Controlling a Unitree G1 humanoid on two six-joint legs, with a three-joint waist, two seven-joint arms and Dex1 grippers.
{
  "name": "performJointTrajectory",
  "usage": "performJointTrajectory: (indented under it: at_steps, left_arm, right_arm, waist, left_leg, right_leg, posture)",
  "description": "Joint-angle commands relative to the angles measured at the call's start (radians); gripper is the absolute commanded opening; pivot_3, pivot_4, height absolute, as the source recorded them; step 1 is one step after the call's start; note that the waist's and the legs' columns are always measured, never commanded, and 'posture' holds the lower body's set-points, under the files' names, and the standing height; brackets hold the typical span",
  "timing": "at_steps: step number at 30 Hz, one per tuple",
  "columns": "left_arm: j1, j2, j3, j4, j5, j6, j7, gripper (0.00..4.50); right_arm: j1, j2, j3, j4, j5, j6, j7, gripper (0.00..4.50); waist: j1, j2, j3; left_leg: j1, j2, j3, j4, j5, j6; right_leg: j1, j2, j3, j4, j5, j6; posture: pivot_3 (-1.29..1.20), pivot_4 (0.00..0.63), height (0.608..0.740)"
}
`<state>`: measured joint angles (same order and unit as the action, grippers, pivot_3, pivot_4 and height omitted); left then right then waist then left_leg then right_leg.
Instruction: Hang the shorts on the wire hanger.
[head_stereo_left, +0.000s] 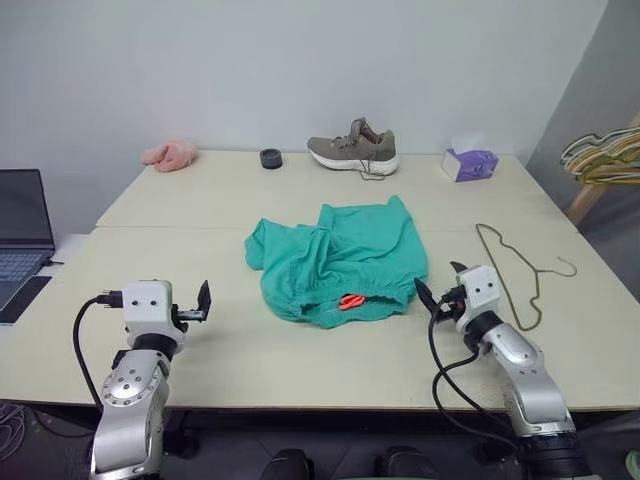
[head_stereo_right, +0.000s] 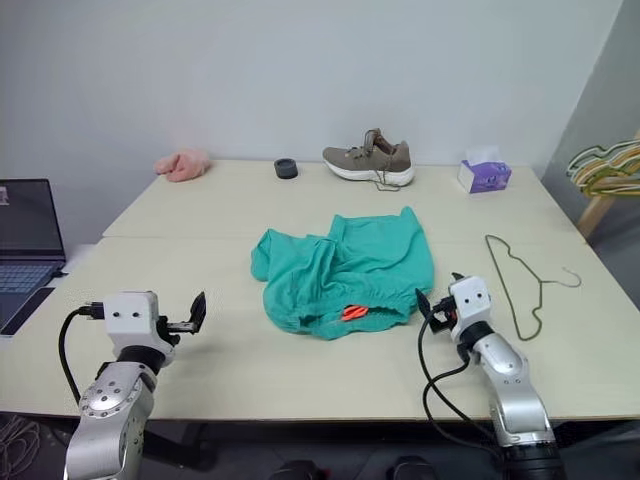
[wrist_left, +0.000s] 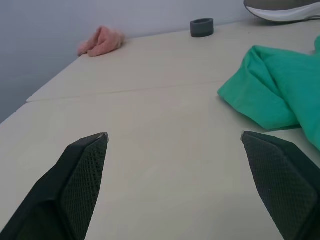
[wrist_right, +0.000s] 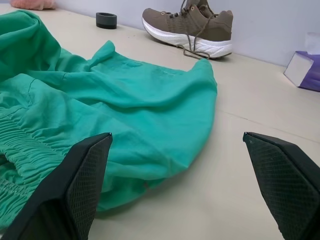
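Pale beige table stood against a grey wall, and the shorts lay crumpled near its middle, waistband and orange-red tag toward the near edge. Toward the right edge lay the wire hanger, flat and apart from the shorts. Both claws gaped wide and held nothing: the left gripper hovered toward the near left corner, the right gripper just beside the shorts' near right hem. Along the far edge sat a shoe.
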<state>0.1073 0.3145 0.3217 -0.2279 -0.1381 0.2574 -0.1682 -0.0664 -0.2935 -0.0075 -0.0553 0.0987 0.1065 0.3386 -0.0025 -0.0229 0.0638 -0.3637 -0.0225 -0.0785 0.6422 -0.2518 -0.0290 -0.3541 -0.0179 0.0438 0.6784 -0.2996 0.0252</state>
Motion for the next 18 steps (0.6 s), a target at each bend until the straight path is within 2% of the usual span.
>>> performJointTrajectory:
  at_steps: [1,18]
  left_arm:
    - [0.001,0.015,0.016,-0.056,0.0,-0.023,-0.002,4.5]
    - [0.014,0.027,-0.004,-0.069,0.007,-0.03,-0.03,4.5]
  right_arm:
    - [-0.025,-0.004,-0.009,-0.02,-0.002,-0.01,0.0,4.47]
    - [-0.008,-0.041,0.036,-0.058,-0.005,-0.047,0.103,4.47]
  waist:
    - [0.003,0.0,0.0]
    - [0.004,0.0,0.0]
  left_leg:
    - [0.0,0.0,0.0,0.0,0.0,0.0]
    - [0.0,0.0,0.0,-0.001,0.0,0.0]
  right_leg:
    - [0.0,0.0,0.0,0.0,0.0,0.0]
    - [0.0,0.0,0.0,-0.001,-0.001,-0.001]
  posture:
    - [0.06,0.0,0.74]
    - [0.05,0.0,0.74]
